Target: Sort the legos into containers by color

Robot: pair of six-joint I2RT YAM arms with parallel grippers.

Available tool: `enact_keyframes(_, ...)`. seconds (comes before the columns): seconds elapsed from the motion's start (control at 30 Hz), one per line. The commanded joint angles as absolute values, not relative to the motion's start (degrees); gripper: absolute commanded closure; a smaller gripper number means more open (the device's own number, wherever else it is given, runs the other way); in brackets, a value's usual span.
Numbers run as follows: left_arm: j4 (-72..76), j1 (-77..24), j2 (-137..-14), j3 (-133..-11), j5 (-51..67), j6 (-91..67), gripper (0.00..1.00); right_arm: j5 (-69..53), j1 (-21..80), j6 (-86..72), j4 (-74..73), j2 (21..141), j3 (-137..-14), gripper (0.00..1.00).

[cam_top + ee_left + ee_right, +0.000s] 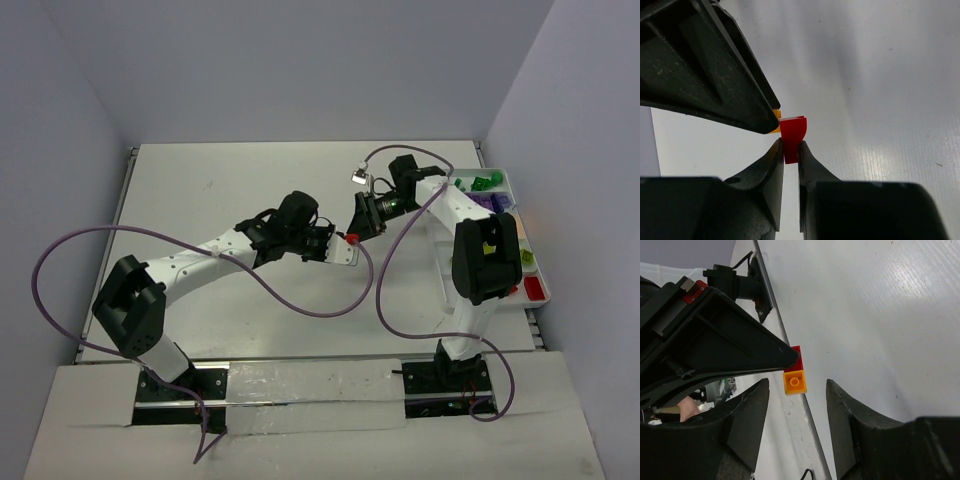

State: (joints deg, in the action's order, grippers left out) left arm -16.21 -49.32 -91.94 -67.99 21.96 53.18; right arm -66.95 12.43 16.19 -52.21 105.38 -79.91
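- Left gripper is pinching a red lego between nearly closed fingers, over the middle of the table.
- An orange lego is sticking to that red one (stud side facing the right wrist camera).
- Right gripper is bracketing the orange lego, with its fingers apart and neither touching it.
- Other legos are lying in the white tray at the table's right edge, well apart from both grippers.
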Motion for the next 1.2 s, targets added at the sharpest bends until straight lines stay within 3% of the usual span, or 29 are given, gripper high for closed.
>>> enact_keyframes(0.0,-16.1,-50.1,-91.9,-71.0,24.6,53.4,1.0,-69.3,13.0,17.1,-53.2,105.9,-82.8,0.46)
enact_keyframes(0.63,-15.6,-50.7,-92.0,-70.2,24.3,53.0,1.0,-70.1,13.6,20.5,-56.4,105.8,-83.8,0.93)
enact_keyframes(1.17,-17.4,-54.6,-91.2,-68.7,25.8,50.8,1.0,-59.3,8.9,8.8,-44.7,107.1,-90.6,1.0)
